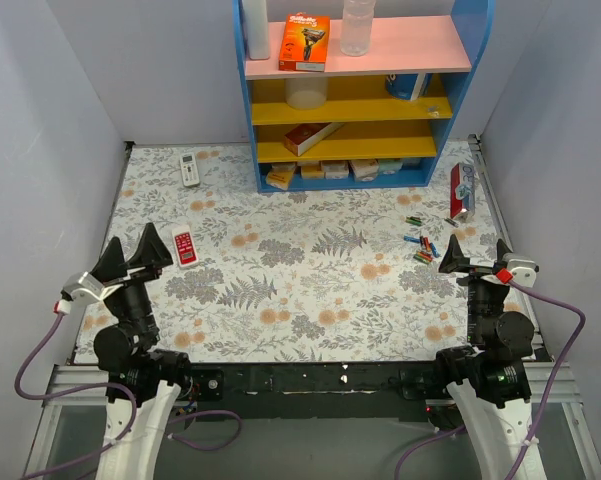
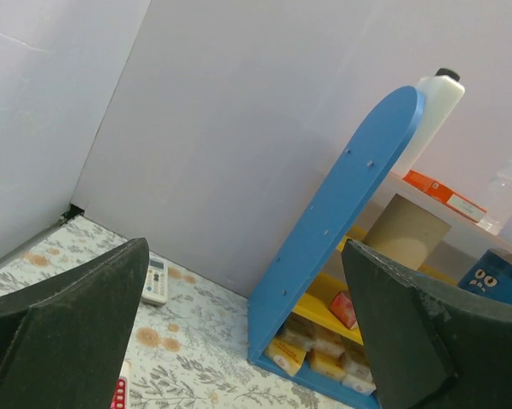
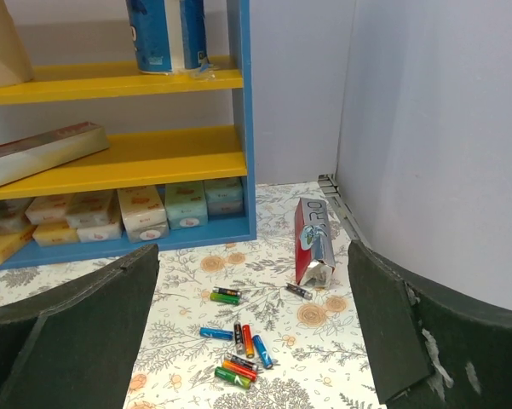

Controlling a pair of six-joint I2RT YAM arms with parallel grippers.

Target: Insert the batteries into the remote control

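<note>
Both sets of jaws stand wide apart with nothing between them. The left jaws hover over the surface well forward of the blue shelf unit (image 1: pixel 340 184) and off past its left side. The right jaws hover forward of its right end.

The remote control (image 1: pixel 184 246) lies flat with its red button face up, just beside the left jaws on the side nearer the shelf unit. In the left wrist view only a red sliver of it (image 2: pixel 117 394) shows by the inner edge of the left finger.

The batteries (image 1: pixel 420 245) lie loose on the floral surface in front of the shelf unit's right end, between it and the right jaws. The right wrist view shows them (image 3: pixel 238 349) as a small scatter of green, blue, orange and red cells. Most are bunched together, and a few lie a little nearer the shelf unit.

A red and silver pack (image 1: pixel 461 190) lies just off the shelf unit's lower right corner, beyond the batteries. An all-white remote (image 1: pixel 189 169) lies to the left of the unit's lower left corner, near the back wall.

On the unit's pink top shelf sit an orange razor box (image 1: pixel 304 42) and a clear bottle (image 1: pixel 356 25). The yellow shelves below hold small boxes.
</note>
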